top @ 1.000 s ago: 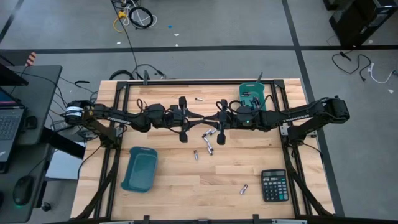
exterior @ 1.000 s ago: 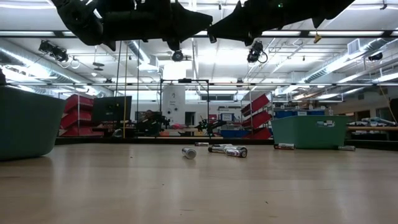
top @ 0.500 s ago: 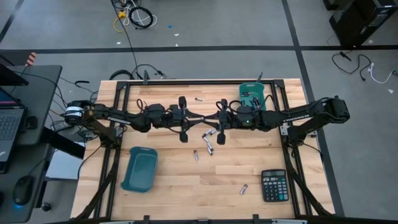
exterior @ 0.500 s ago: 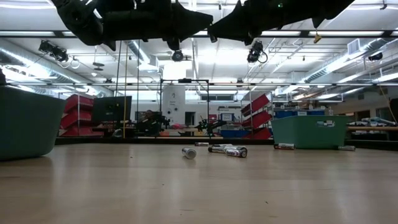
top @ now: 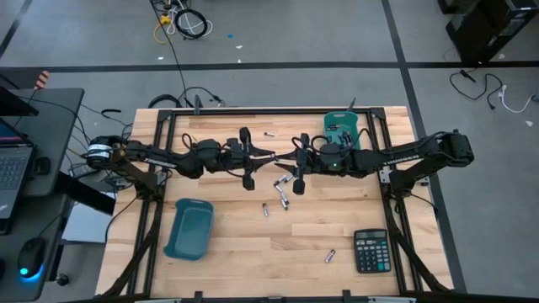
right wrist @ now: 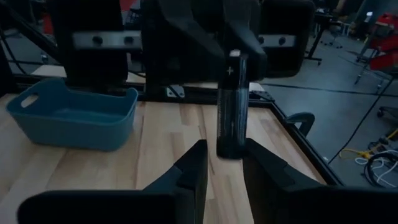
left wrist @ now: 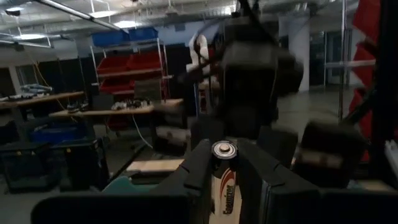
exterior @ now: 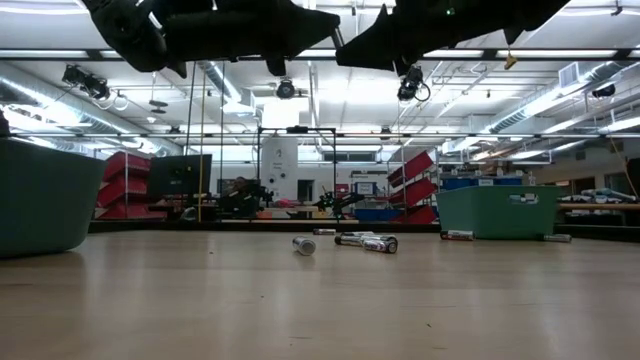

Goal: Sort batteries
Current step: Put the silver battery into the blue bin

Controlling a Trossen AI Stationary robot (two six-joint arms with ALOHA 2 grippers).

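Note:
High over the table's middle, my two grippers meet tip to tip. My left gripper (top: 268, 160) (left wrist: 224, 155) is shut on one battery (left wrist: 224, 183) with a silver end cap. My right gripper (top: 283, 162) (right wrist: 229, 158) is open. Its fingers stand on either side of that battery's (right wrist: 231, 106) free end, with a gap showing on one side. Loose batteries lie on their sides on the wood below (top: 283, 183) (top: 285, 202) (top: 265, 209), and others lie near the front (top: 330, 256) and the far edge (top: 269, 134). My left gripper pinches the battery's sides (left wrist: 222, 193) between its two fingers. The fingers come about level from the table's left and lie across the battery. The capped end (left wrist: 224, 150) points up. The battery is lifted clear, high above the table.
One teal bin (top: 189, 228) sits at the front left. A second teal bin (top: 342, 133), with batteries in it, sits at the far right. A black calculator (top: 371, 251) lies at the front right. A dark frame runs around the table's edges.

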